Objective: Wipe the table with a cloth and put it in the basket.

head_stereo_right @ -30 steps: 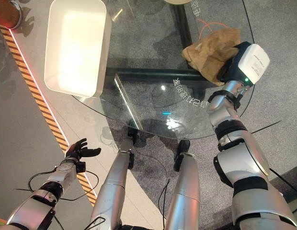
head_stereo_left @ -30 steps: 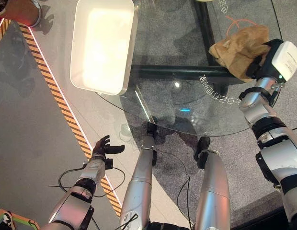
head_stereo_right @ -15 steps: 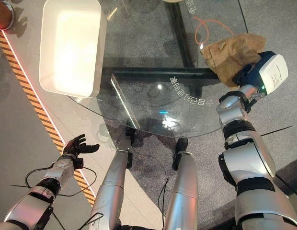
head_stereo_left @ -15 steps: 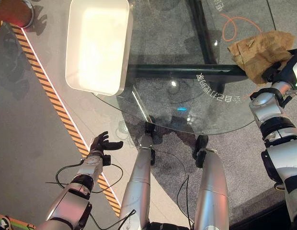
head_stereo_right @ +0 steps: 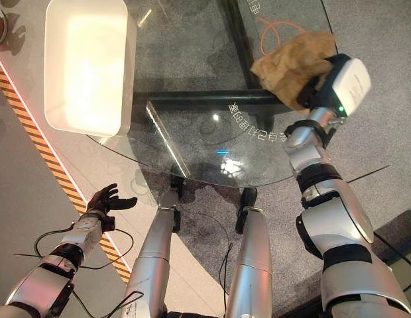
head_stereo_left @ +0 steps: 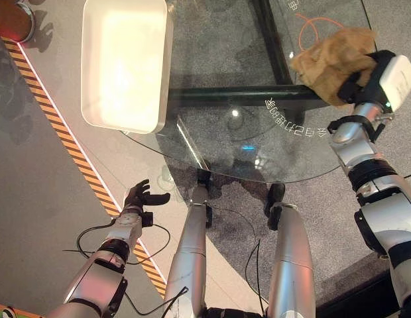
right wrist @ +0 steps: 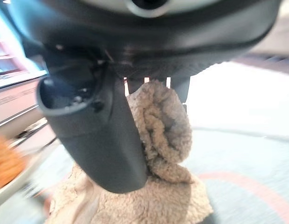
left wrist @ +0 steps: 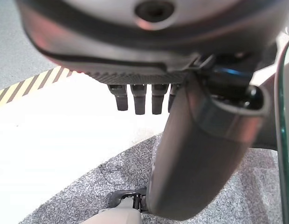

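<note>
Glass table under my right hand, fingers clamped on tan cloth; flatter, even pressure would wipe best.

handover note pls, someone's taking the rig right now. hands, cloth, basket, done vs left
Right hand: shut on the tan cloth, fingers curled round a fold of it (right wrist view), cloth bunched on the right part of the glass table.
Left hand: open and idle, low beside the table over the floor by the striped tape.
White basket: on the table's left side, nothing in it.
Done: cloth is gripped and on the glass; how much has been wiped I cannot tell.
Left: finish wiping, then carry the cloth across to the basket and drop it in.
</note>
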`<state>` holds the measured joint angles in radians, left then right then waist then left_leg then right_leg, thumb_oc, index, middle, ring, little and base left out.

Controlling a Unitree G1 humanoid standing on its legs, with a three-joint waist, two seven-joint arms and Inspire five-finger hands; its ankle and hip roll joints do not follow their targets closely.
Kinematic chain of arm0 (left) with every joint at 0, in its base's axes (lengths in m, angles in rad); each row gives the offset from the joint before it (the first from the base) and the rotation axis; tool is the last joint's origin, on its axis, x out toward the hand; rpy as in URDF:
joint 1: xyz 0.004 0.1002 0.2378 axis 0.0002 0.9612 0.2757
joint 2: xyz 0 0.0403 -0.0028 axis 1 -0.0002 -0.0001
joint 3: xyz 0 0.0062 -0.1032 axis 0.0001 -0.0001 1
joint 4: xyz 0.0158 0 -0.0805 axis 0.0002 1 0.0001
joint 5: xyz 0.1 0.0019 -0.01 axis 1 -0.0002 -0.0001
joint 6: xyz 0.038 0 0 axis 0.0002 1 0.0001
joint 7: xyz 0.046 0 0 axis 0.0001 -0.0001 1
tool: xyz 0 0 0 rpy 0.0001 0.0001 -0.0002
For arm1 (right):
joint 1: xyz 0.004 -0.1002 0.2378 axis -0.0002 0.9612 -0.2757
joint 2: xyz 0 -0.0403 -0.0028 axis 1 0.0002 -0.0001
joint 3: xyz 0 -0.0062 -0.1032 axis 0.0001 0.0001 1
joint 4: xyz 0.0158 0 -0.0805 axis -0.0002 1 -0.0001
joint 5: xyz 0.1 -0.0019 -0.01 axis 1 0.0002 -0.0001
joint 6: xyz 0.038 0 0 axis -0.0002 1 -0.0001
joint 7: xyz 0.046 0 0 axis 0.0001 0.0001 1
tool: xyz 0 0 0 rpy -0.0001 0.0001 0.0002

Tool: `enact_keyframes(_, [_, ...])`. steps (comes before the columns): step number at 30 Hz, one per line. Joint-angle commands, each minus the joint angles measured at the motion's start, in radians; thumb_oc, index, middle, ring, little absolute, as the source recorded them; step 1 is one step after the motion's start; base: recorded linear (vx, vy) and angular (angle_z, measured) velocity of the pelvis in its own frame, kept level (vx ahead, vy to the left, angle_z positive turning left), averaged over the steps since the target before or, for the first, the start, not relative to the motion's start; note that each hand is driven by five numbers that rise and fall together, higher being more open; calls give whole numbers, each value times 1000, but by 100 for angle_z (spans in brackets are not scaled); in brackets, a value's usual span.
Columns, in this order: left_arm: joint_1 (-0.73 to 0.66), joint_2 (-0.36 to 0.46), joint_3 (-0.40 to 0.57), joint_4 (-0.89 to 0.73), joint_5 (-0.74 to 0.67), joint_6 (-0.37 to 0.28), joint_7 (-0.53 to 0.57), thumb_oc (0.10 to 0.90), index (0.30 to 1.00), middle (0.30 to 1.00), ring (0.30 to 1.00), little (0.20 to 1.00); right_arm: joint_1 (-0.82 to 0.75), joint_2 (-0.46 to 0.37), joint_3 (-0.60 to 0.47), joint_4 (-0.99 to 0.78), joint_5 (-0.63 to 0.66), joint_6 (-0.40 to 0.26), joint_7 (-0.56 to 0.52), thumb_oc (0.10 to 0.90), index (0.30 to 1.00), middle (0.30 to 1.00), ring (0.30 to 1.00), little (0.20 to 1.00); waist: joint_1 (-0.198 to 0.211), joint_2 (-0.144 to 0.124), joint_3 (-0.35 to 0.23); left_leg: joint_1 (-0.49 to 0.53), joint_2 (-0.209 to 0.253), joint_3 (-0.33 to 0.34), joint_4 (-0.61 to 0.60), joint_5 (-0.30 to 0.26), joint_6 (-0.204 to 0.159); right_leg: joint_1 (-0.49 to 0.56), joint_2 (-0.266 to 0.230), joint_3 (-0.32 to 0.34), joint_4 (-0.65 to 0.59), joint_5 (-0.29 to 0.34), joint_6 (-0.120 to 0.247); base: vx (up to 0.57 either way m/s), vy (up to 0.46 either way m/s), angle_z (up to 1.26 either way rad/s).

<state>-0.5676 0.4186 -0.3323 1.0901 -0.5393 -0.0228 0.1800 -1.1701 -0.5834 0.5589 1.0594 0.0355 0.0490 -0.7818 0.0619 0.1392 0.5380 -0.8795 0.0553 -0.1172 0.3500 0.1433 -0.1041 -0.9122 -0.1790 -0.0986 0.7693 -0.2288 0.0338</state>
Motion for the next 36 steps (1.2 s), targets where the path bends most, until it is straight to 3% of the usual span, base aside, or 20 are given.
enact_keyframes(1, [-15, 24, 26, 72, -7, -18, 26, 800, 900, 900, 900, 900, -123, -9, 63, -84, -78, -75, -3, 100, 300, 300, 300, 200, 34, -8, -18, 45, -84, 103, 113, -170, 116, 31, 67, -28, -187, 130, -27, 0, 0, 0])
enact_keyframes(18, [12, -44, 4, 39, 15, -38, 47, 800, 900, 900, 900, 900, -131, 158, 144, -116, -146, 33, 122, 100, 300, 300, 300, 200, 70, 30, -18, 75, -106, 105, 83, -144, 112, 59, 51, -44, -208, 135, -34, 0, 2, 0])
enact_keyframes(36, [17, -83, -5, 27, 23, -45, 60, 800, 900, 900, 900, 900, -38, 284, 257, -235, -287, -11, 370, 100, 300, 300, 300, 200, 73, 45, -18, 84, -113, 107, 58, -119, 104, 58, 45, -41, -214, 143, -34, 0, 1, 0])
